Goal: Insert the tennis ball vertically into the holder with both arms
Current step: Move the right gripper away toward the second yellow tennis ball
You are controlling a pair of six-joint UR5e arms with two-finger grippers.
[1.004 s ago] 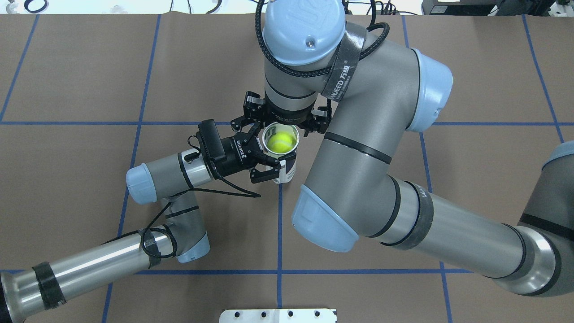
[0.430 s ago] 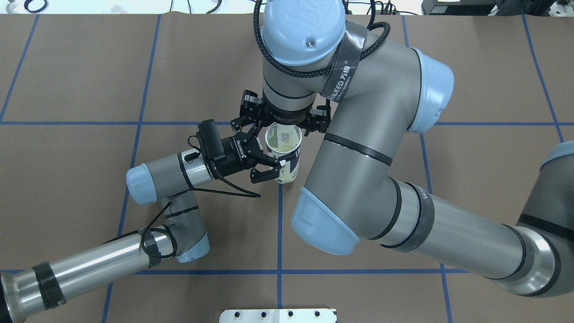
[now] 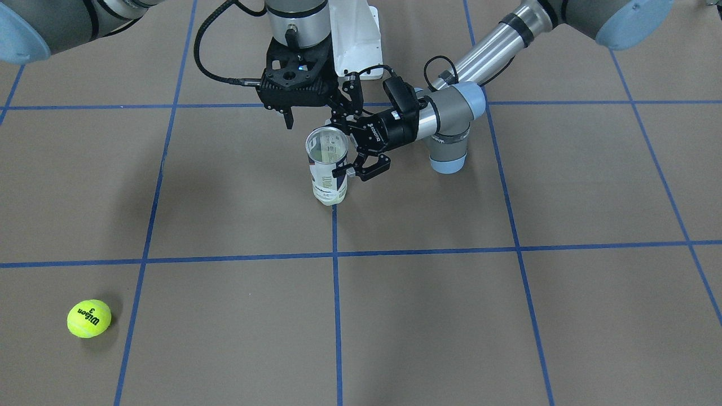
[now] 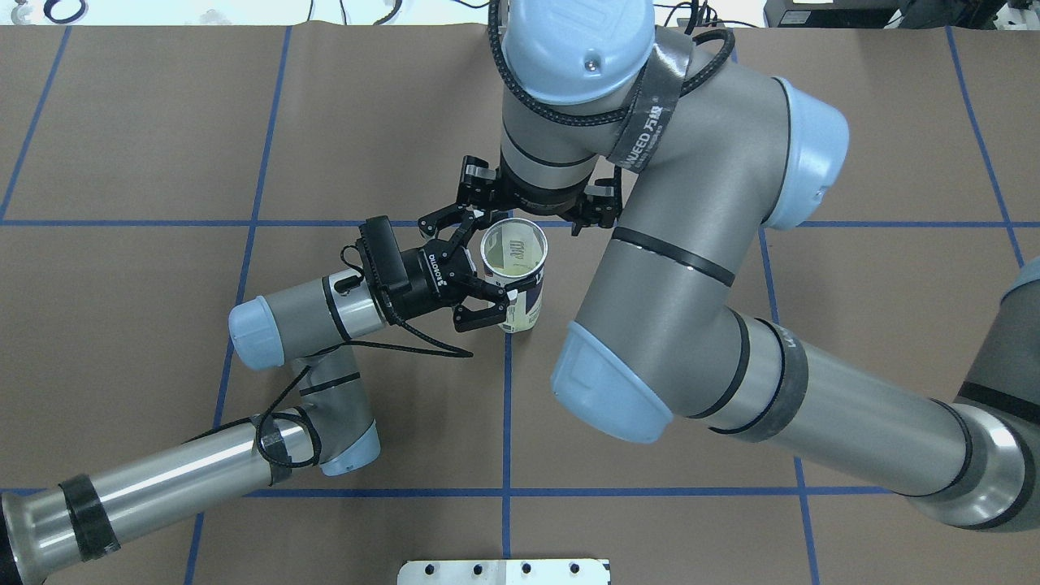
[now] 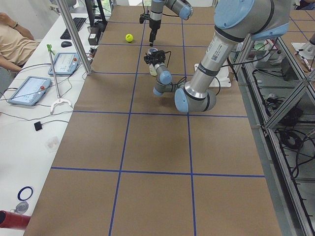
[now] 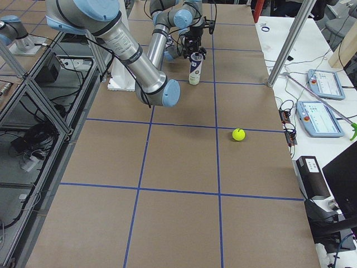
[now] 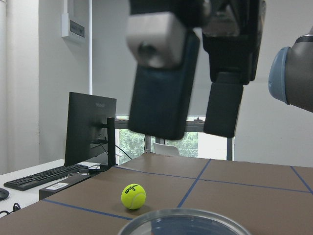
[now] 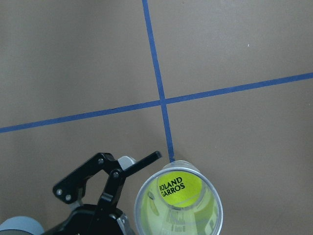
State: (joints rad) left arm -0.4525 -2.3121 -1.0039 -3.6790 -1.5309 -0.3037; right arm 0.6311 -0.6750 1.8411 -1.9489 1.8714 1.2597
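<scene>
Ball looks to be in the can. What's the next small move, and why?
Probably move the right gripper sideways, clear of the holder. The ball sits at the holder's bottom, the right gripper hangs open and empty above the rim, and the left gripper steadies it upright.

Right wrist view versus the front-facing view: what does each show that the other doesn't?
Only the right wrist view shows the ROLAND GARROS lettering on the ball inside the holder. Only the front-facing view shows a second ball loose on the table, far from the holder. Both show the upright holder with the left gripper at its side.
</scene>
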